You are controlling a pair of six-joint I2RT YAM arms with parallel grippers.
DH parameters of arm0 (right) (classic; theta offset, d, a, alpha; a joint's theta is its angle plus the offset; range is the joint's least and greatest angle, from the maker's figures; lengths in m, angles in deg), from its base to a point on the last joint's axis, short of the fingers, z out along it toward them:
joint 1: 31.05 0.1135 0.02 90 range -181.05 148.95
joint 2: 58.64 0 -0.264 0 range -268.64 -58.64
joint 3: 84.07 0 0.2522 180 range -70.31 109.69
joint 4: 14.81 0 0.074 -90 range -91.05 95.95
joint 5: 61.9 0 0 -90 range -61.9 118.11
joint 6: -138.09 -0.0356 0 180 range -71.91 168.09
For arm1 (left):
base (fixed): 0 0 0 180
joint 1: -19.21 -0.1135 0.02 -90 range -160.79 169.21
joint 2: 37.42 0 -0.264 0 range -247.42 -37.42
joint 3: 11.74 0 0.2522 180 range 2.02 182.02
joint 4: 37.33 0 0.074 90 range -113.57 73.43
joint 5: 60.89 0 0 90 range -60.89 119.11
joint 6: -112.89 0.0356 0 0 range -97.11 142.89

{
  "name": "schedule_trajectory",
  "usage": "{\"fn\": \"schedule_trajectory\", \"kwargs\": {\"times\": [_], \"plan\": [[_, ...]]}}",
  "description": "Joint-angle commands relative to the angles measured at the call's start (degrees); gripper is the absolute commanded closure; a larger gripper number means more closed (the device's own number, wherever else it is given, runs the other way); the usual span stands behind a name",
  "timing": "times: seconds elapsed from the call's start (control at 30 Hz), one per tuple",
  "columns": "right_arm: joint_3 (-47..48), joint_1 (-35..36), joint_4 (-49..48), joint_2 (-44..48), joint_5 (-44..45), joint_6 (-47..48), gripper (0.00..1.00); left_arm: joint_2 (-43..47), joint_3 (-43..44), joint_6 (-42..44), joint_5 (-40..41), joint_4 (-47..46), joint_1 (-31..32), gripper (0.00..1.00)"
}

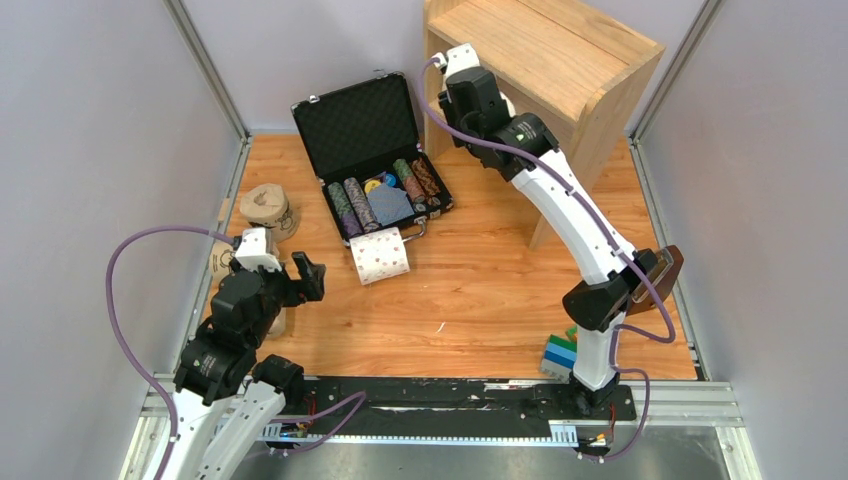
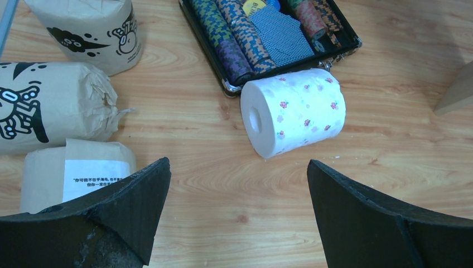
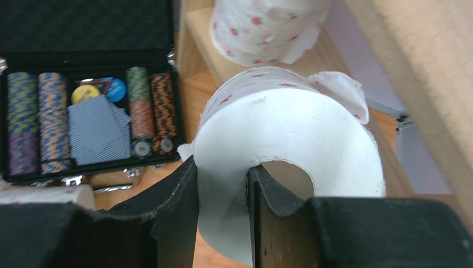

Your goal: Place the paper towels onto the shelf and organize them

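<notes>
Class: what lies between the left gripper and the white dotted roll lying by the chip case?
Only bare wooden table separates the left gripper from that roll; the left wrist view shows it.

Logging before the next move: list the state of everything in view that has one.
Left gripper: open, empty.
Right gripper: shut on white roll.
Case: open.
Loose roll: on its side, on the table.
Shelf roll: on the shelf.
Tan rolls: on the table.

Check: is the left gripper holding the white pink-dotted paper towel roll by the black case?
No: the left gripper stands open; the white pink-dotted roll lies ahead, clear of its fingers.
</notes>
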Motion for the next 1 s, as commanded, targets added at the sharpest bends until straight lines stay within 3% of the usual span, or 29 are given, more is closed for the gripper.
{"fn": "schedule_trajectory", "kwargs": {"times": [0.0,0.37,0.97], "plan": [[3.5,-3.4,-7.7,-1.1,4.5,5.6,0.75,-0.3,-0.2,-0.7,0.9,-1.4,0.2,0.0],[3.1,-7.4,-12.5,-3.8,0.3,6.1,0.74,-0.1,-0.1,-0.7,1.1,-1.3,0.2,0.0],[0.1,-8.1,-13.3,-5.9,-1.2,6.0,0.62,0.0,-0.1,-0.8,1.5,-1.1,0.2,0.0]]}}
